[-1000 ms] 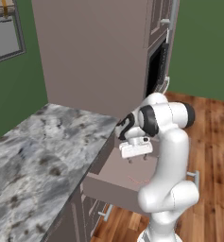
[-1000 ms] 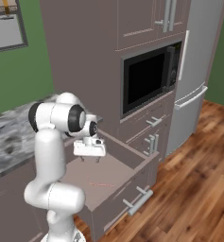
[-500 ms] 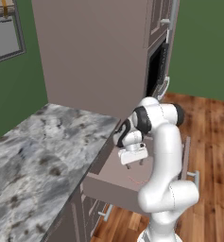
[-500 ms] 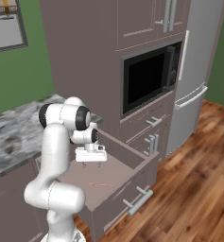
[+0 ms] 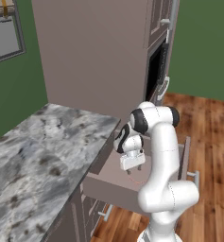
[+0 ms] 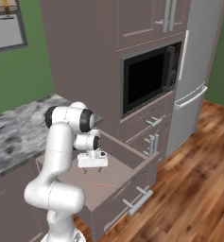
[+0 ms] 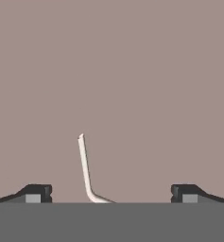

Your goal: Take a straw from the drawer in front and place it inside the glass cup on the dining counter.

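Note:
The drawer stands pulled out, its flat taupe floor bare except for the straw. In the base views the straw is a thin reddish line. In the hand view the straw looks pale and bends at its near end. My gripper points down a little above the straw, open, with nothing between its fingertips. The straw lies between them, left of the middle. The glass cup and the dining counter are out of view.
A marbled counter top over cabinets runs left of the drawer. Similar drawers with bar handles sit below. A tall cabinet with a built-in microwave rises behind, and a fridge stands to the right. The floor is wood.
The arm has folded in and the open gripper has come down closer to the drawer floor, above the straw. The straw and the drawer have not moved.

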Tool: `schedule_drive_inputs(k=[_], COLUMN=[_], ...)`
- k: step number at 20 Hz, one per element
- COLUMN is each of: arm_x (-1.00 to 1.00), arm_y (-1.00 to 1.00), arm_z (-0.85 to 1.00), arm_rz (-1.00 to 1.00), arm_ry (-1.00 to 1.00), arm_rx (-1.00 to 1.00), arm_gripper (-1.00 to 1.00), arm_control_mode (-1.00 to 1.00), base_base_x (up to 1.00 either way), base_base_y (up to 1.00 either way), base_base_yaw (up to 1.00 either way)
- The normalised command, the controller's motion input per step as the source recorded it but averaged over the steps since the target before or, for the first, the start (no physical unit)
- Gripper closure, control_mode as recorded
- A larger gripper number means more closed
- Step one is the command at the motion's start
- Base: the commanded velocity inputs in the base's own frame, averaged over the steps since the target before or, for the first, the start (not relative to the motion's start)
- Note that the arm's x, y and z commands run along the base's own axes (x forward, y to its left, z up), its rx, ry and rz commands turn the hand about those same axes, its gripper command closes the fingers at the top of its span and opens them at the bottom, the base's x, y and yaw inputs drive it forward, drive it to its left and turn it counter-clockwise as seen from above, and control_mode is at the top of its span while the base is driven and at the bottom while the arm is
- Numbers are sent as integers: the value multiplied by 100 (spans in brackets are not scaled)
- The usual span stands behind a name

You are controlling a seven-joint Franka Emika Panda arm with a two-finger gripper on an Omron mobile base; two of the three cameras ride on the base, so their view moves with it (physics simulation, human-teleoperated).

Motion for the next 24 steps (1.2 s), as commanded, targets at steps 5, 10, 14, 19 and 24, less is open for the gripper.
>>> schedule_drive_inputs(k=[5,10,14,19,24], arm_x=[-11,-47,-49,-10,0], arm_y=[1,14,10,0,0], arm_z=[-20,-5,0,-8,-1], arm_rz=[3,0,0,0,3], arm_ry=[0,0,0,-4,-18], arm_rx=[0,3,5,1,0], arm_gripper=[-100,-100,-100,-100,-100], arm_control_mode=[-100,-100,-100,-100,-100], base_base_x=[0,0,0,0,0], base_base_y=[0,0,0,0,0], base_base_yaw=[0,0,0,0,0])
